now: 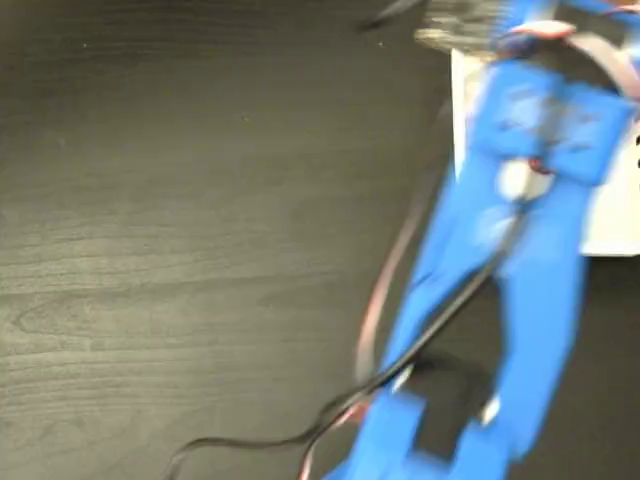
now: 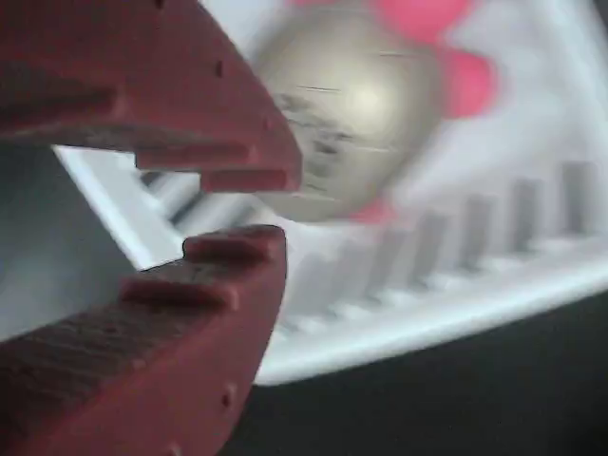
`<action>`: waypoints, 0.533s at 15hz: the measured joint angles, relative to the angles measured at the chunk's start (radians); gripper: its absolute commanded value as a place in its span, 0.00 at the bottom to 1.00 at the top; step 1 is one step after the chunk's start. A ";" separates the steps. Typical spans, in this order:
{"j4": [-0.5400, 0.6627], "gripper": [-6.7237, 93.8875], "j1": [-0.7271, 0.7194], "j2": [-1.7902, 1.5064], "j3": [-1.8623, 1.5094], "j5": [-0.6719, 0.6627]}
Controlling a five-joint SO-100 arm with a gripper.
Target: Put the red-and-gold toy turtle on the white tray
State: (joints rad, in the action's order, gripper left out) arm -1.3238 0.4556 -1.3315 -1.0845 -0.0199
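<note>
Wrist view: dark-red toothed two-finger gripper point(image 2: 242, 211), jaws nearly closed with a narrow gap, empty. Red-and-gold squishy toy turtle point(image 2: 366, 104) lies on the flat white tray with slanted stripes point(image 2: 456, 285), upper centre. Fixed view: blurred blue arm point(image 1: 530, 250) covers the tray point(image 1: 610, 220) at right, over a dark wood-grain table point(image 1: 180, 250).

Gold/red turtle point(image 2: 356, 109), white tray point(image 2: 475, 285) w/ dark stripes, dark-red fingers point(image 2: 223, 152), blue arm point(image 1: 530, 260).

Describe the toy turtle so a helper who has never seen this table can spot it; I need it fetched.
Find the white tray with grey slanted stripes along its rim, on the dark table. The turtle lies on it, just beyond the red tool. It is the only rounded thing there: gold dome, coral-pink feet.
</note>
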 measured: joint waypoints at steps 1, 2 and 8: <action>0.087 0.07 -0.046 -0.086 -0.126 0.005; 0.184 0.07 -0.104 -0.186 -0.273 0.014; 0.704 0.07 -0.405 -0.733 -1.235 0.017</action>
State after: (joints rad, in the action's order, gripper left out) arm -0.6197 0.0506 -2.0647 -2.3194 -0.0031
